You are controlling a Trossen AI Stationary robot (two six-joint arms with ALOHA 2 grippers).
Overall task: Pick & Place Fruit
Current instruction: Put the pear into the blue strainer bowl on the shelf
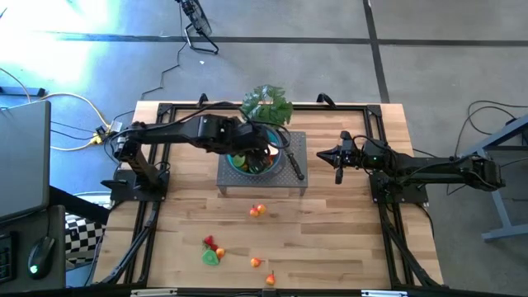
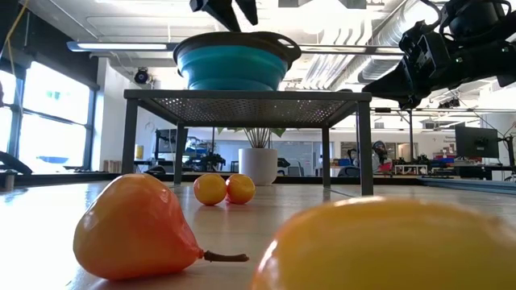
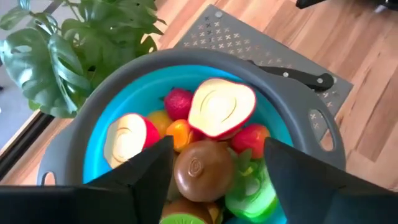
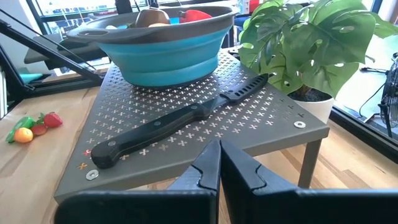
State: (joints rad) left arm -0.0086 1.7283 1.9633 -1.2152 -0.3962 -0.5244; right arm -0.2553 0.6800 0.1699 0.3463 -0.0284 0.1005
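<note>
Fruit in bowl: brown kiwi (image 3: 203,169) lies between the left gripper (image 3: 214,180) fingers, spread, apparently not touching it.
Blue bowl (image 3: 93,134): on the grey rack (image 4: 249,121).
Loose fruit: orange pair (image 1: 258,210) near rack.
Right gripper (image 4: 219,171): fingers pressed together, right of rack.
Hidden: lower fruit layers.

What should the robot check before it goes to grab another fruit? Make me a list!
1. Left gripper open over the blue bowl: ok.
2. Brown fruit between its fingers has dropped free: cannot tell.
3. Fruit in the bowl sits below the rim: not ok, cut red slice pokes up.
4. Fruit left to pick on the table: ok, orange pair and others nearer the front.
5. Right gripper shut and parked beside the knife: ok.
</note>
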